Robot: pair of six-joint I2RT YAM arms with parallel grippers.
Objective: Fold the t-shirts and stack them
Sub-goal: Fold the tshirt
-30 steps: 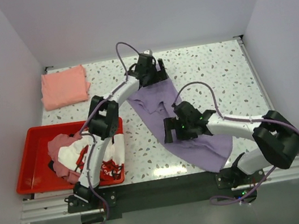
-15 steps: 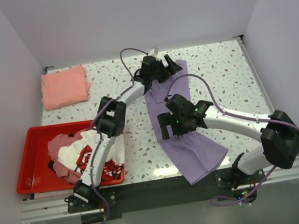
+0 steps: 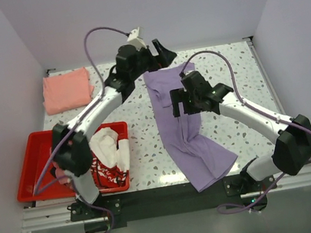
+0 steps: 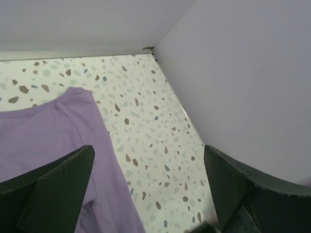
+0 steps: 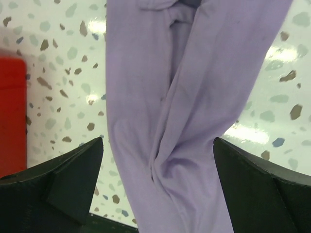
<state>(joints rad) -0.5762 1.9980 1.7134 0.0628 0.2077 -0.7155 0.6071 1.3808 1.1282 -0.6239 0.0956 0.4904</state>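
Folded pink tee lying at far left, printed tees heaping in red tray, left gripper hovering released over far end of purple tee lying at centre, right gripper hanging released above it

Seen from above, the white-and-black left arm crosses the red plastic tray and hides part of the heaped tees, whose red print is too small to read. The right gripper covers the middle of the long lavender-purple cloth t-shirt. The 2 wrist views crop that shirt at their edges, and the right wrist view shows only a blurred red strip of the tray.
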